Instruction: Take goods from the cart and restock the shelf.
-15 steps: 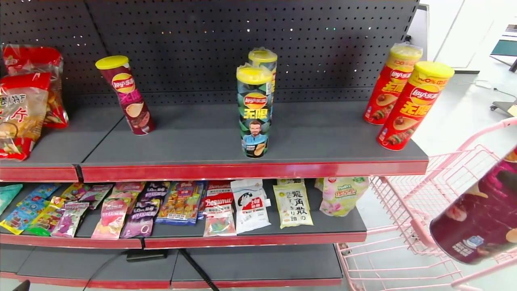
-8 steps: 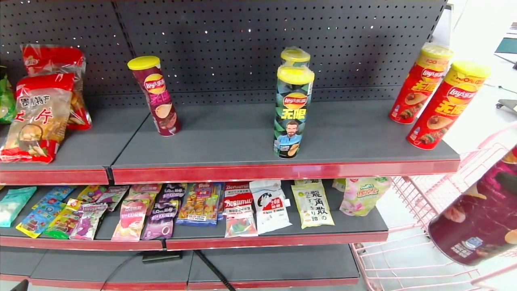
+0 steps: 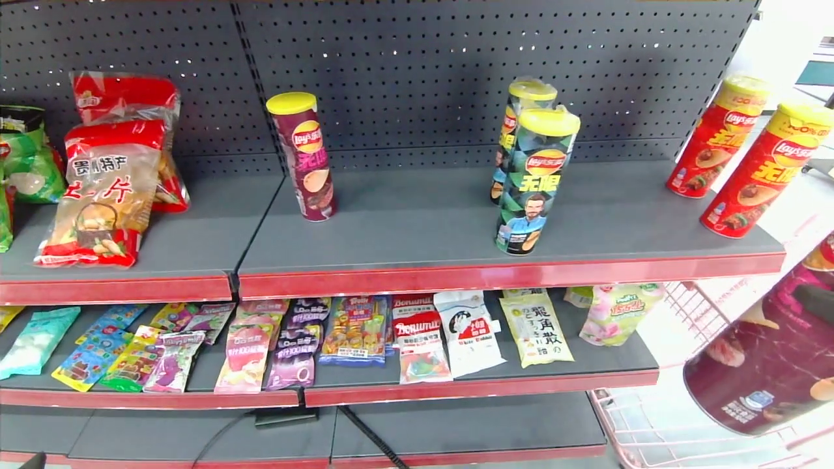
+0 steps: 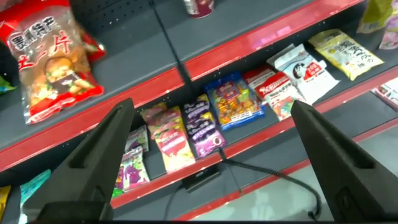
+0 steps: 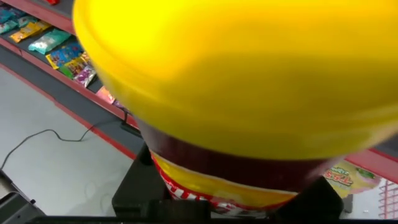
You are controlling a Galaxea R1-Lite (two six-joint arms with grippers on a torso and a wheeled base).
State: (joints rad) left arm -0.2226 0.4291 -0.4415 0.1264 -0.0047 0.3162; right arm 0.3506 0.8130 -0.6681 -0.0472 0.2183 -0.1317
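- Right claw (image 5: pixel 227 198) grips a dark red chip can with a yellow lid (image 3: pixel 762 355), near the pink wire cart (image 3: pixel 710 309).
- Left claw (image 4: pixel 211 112) is wide open and empty.

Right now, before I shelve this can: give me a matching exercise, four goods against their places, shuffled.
1 front green-and-black chip can, yellow lid
2 front red chip can, yellow lid
3 white flat pouch
4 front red-and-clear snack bag

A upper shelf, far right end
B lower shelf
C upper shelf, left board
D upper shelf, right board, mid front edge

Pairs: 1-D, 2-A, 3-B, 4-C
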